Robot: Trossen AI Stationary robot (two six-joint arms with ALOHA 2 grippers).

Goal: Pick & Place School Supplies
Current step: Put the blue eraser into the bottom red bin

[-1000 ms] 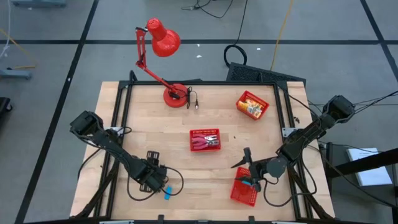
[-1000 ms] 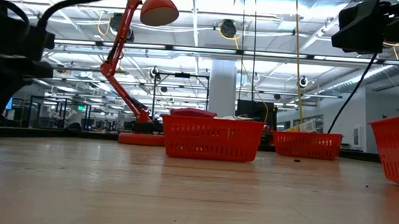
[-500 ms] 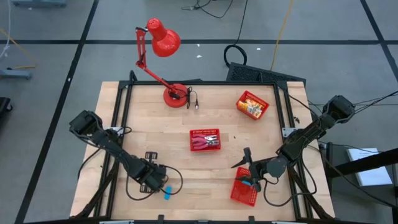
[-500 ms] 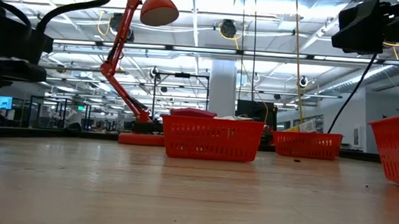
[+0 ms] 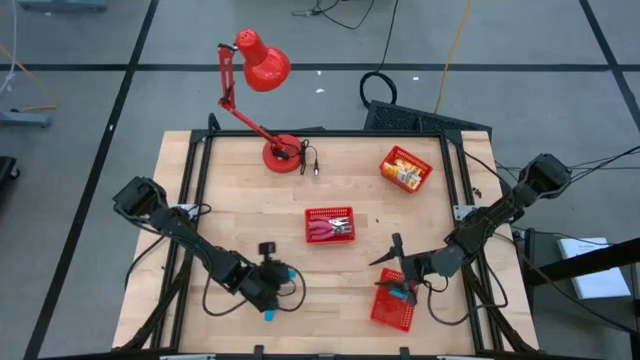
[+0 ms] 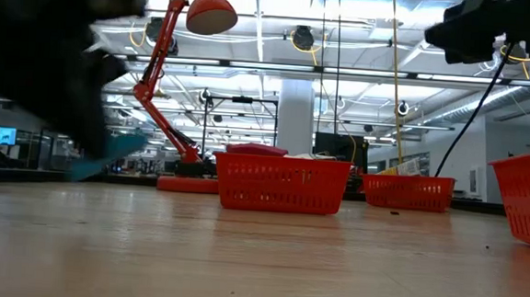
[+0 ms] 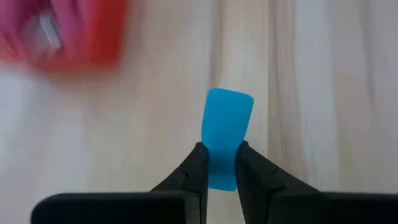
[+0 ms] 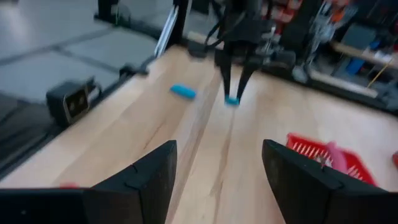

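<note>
Left hand (image 5: 283,273) clamped on a blue block (image 7: 225,135), off the worktop (image 5: 240,200).
High view: you'll see it at the front-left. Left wrist view: the block's long axis runs straight out past the fingertips. Right wrist view: your right hand (image 8: 214,180) is spread apart; a second blue block (image 8: 183,91) lies flat.

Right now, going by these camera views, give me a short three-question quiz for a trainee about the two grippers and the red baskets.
1. True or false: the left gripper is shut on a small blue rectangular block, lifted off the wooden table.
2. How many red mesh baskets stand on the table? A two, B three, C five.
3. Short answer: how do the fingers of the right gripper stand, and do they hold anything?

Key
1. True.
2. B.
3. Spread open, holding nothing.
</note>
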